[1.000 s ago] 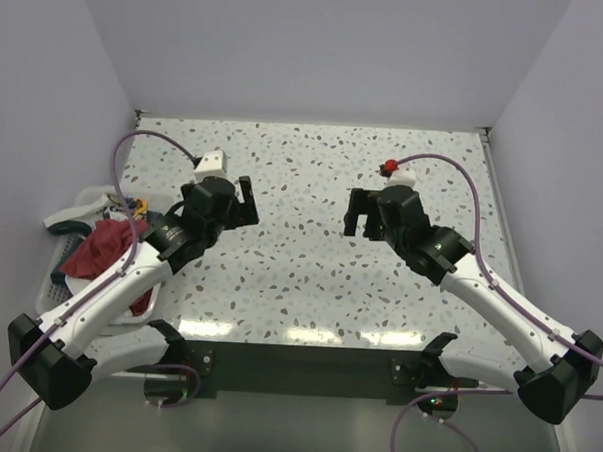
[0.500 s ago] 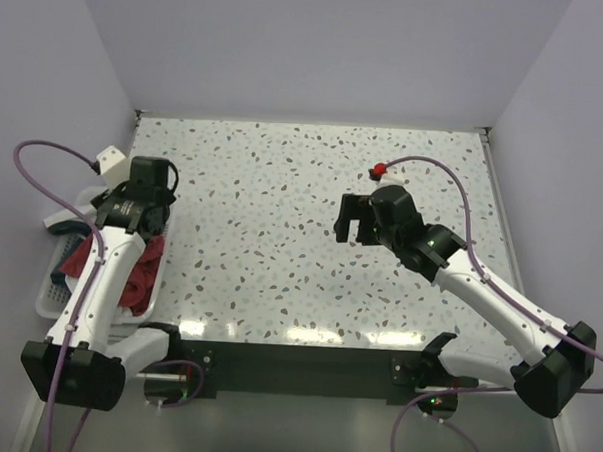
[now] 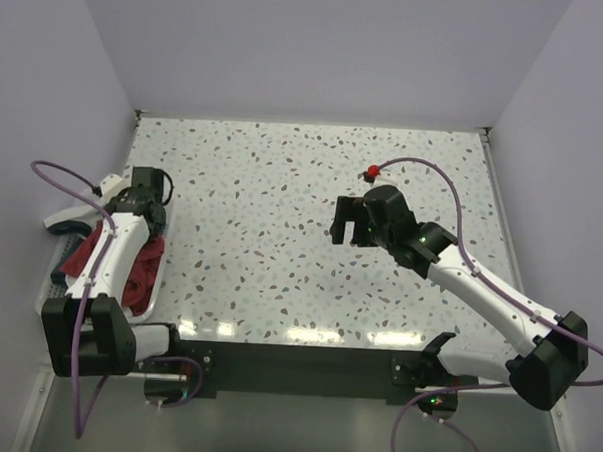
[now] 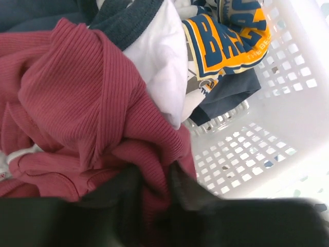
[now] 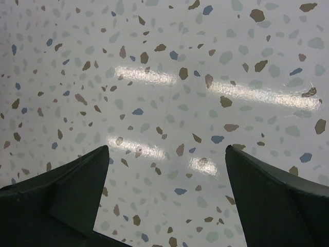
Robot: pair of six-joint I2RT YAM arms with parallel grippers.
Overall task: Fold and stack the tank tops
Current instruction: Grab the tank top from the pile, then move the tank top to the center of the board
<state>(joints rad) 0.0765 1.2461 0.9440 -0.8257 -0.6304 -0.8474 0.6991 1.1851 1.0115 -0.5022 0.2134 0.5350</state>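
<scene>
The dark red tank top [image 4: 77, 103] lies crumpled in a white mesh basket [image 4: 288, 118] at the table's left edge. Beside it is the white tank top [image 4: 159, 56] with navy trim and a blue-yellow print. My left gripper [image 4: 154, 177] reaches down into the basket, and its fingers are pinched on a raised fold of the red cloth. From above, the left arm covers much of the red tank top [image 3: 144, 269]. My right gripper [image 5: 167, 149] hovers open over bare table right of centre, with nothing between its fingers.
The basket [image 3: 54, 285] hangs partly off the left side of the speckled table [image 3: 283, 185]. Walls close in the back and both sides. The right gripper [image 3: 347, 220] sits mid-table, with its purple cable arching behind it.
My left arm swung from the table's middle left over to the basket, dropped into it and closed its fingers on the red cloth. The right gripper drifted slightly left.
</scene>
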